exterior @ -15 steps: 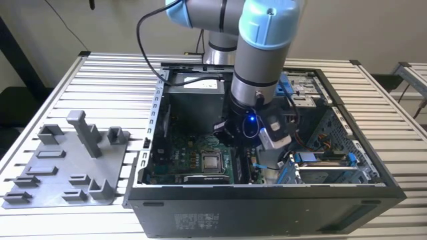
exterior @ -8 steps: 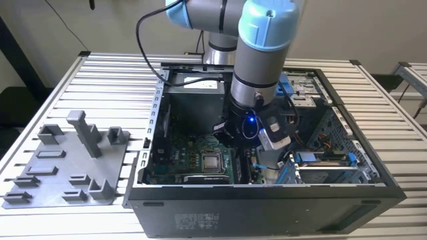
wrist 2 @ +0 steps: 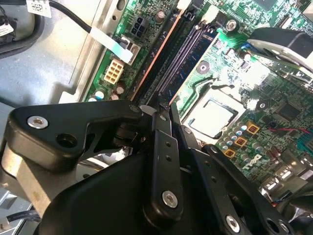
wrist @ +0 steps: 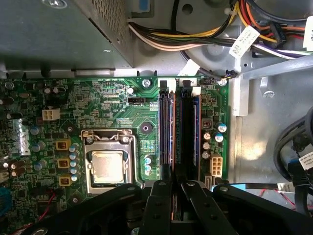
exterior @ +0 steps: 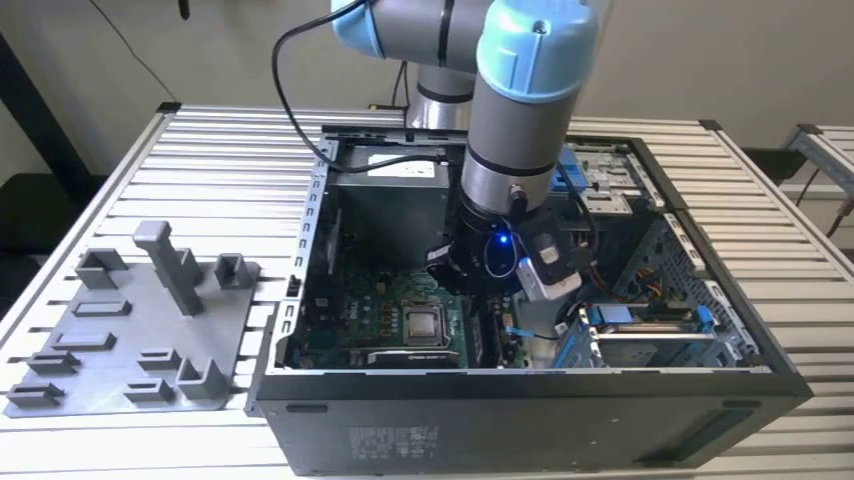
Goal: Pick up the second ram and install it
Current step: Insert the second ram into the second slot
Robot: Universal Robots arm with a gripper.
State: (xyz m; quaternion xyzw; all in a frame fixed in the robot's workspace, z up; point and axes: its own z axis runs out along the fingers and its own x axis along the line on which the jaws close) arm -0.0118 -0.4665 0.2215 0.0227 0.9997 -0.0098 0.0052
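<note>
**Ana:** Starting with the exterior view, what do you see?

**Ben:** The arm reaches straight down into the open computer case [exterior: 534,390] on the slatted table [exterior: 227,160]. The gripper [exterior: 467,270] is low over the motherboard [exterior: 374,300]. The case walls stand some way off from the gripper, and the case is open above. The grey tray [exterior: 134,330] lies outside the case, toward the exterior view's left, well apart from the gripper.

**Ana:** And the second wrist view?

**Ben:** The gripper [wrist 2: 164,105] has its jaws drawn almost together, leaving only a thin slit. I can't make out anything pinched in it. The second ram [wrist 2: 149,66] stands on edge in a memory slot. It is a slim dark stick with a copper-toned edge. Its long axis runs straight away from the fingertips [wrist 2: 157,110], and its near end is just beside them. Ribbed dark slots run parallel right beside it.

**Ana:** And the first wrist view?

**Ben:** The gripper [wrist: 177,188] shows the same near-closed jaws, directly over the slot bank. The second ram [wrist: 166,132] runs lengthwise from the gripper toward the board's far edge, where the cables [wrist: 195,39] bunch. The processor socket [wrist: 107,166] sits near one long side. A second dark slot strip [wrist: 183,132] runs parallel just beside the other side, so there is little sideways clearance.
</note>
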